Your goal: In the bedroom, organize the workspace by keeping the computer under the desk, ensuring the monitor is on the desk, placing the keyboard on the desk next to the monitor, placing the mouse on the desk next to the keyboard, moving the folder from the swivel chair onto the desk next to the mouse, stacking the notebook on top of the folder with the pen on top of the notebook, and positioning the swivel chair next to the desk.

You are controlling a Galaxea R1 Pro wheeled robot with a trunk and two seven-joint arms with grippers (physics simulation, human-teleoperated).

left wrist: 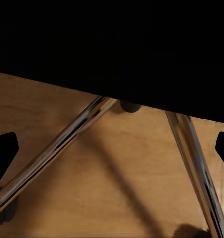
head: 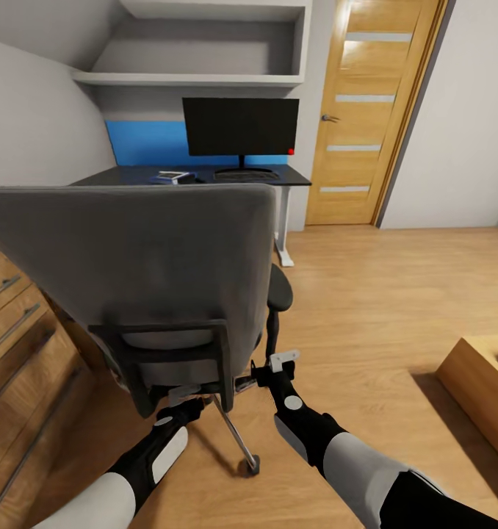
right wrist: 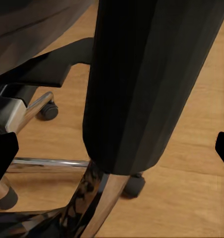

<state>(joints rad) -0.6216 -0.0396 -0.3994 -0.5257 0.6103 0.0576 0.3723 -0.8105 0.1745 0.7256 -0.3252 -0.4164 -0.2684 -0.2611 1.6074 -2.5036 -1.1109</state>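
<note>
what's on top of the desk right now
On the desk stand the monitor, a dark flat shape at its foot, probably the keyboard, and a small blue-and-white item. The swivel chair back covers the desk's near left part.

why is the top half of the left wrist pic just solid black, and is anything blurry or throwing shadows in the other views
Left wrist view: the black band is a dark unlit surface close to the camera; below it the chrome legs look streaked, with soft shadows on the floor. Right wrist view: a dark column looms large and soft-edged. Head view: evenly lit; the swivel chair casts a faint floor shadow, with wide-angle stretch at the edges.
</note>
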